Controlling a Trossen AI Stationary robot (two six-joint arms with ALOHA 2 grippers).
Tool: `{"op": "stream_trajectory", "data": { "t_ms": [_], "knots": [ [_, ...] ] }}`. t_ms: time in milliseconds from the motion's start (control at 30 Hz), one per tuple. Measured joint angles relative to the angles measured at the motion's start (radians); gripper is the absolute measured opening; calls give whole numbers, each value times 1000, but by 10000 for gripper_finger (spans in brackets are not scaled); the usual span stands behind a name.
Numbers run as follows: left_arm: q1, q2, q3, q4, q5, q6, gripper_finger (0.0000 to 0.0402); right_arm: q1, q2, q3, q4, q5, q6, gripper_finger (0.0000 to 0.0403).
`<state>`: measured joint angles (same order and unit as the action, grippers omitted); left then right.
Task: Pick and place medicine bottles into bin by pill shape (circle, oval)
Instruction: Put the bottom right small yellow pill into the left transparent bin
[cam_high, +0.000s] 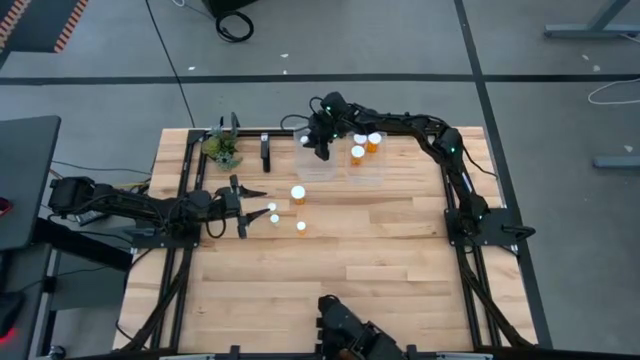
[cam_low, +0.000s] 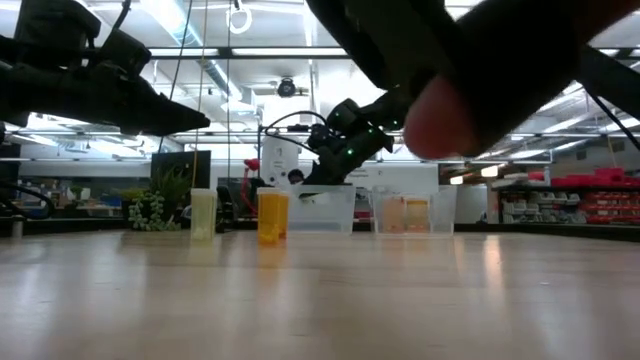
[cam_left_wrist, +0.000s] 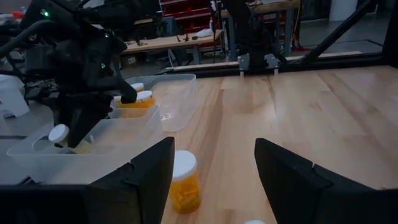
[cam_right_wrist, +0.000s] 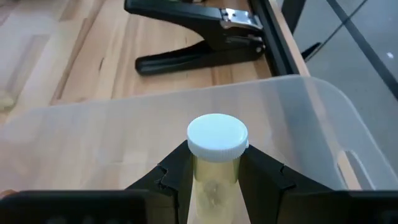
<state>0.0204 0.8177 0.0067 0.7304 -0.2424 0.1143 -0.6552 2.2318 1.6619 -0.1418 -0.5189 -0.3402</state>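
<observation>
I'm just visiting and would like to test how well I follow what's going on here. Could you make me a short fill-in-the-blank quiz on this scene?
1. The right gripper holds a bottle with a ____ cap between its fingers.
2. It holds that bottle over a clear plastic ____.
3. The other bin already contains ____ bottles.
4. The left gripper has its fingers ____, facing an orange bottle standing on the table.

Missing words: white; bin; three; open
</observation>
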Motion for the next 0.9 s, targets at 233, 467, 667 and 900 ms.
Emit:
{"op": "stream_trajectory", "data": {
  "t_ms": [233, 467, 667, 900],
  "knots": [
    [0, 0, 0, -4, 0, -5, 231, -33, 4, 0, 20, -68, -42, 122],
    [0, 0, 0, -5, 0, -6, 231, -38, 37, 2, 30, -140, -85, 122],
    [0, 0, 0, -12, 0, -6, 231, -34, 37, 2, 23, -142, -109, 122],
    [0, 0, 0, -12, 0, 0, 231, -36, 36, 4, -14, -131, -116, 122]
  ]
}}
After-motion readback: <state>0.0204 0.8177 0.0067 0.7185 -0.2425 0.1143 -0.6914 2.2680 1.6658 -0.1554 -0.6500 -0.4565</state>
